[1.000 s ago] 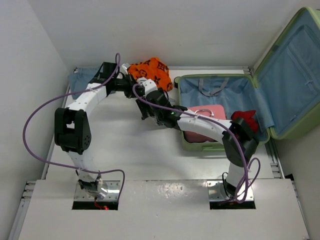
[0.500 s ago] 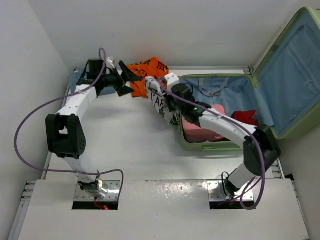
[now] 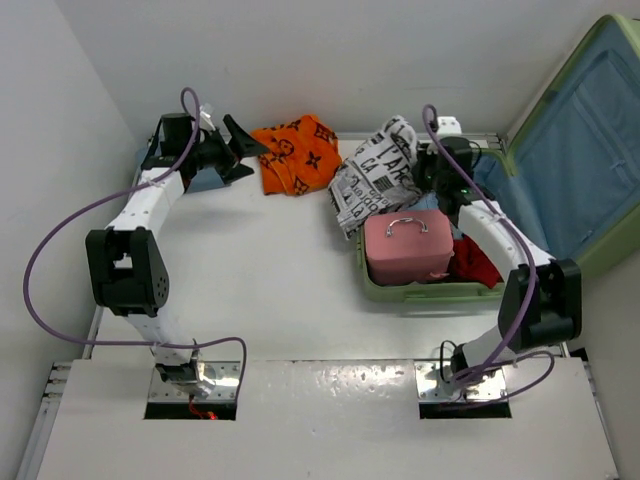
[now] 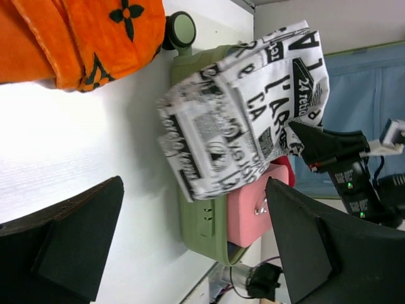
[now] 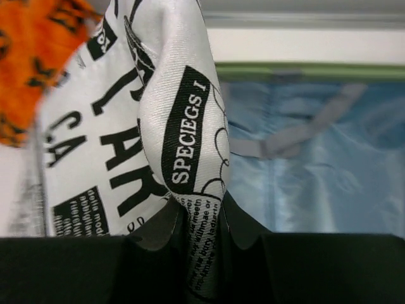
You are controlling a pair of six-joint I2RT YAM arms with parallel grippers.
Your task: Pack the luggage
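Luggage (image 3: 575,150) light-green, lid up; right gripper (image 5: 201,218) pinches newsprint cloth (image 3: 375,175), left gripper (image 3: 248,150) spread apart.

Luggage (image 3: 575,140): big light-green hard-shell case, lying open on desk (image 3: 270,280), far-right area. Base half is sitting flat w/ opening facing up. Lid is standing at the right side, leaning outward. Light-blue fabric lining is showing in both halves, and a lining strap is showing in right wrist view. Small black/green wheel (image 4: 182,28) is sticking out at one end of the base's left wall. Base is holding a pink case (image 3: 407,247) at near-left w/ a red cloth (image 3: 478,262) just beside it. A newsprint cloth (image 3: 375,175) is hanging over the left rim.
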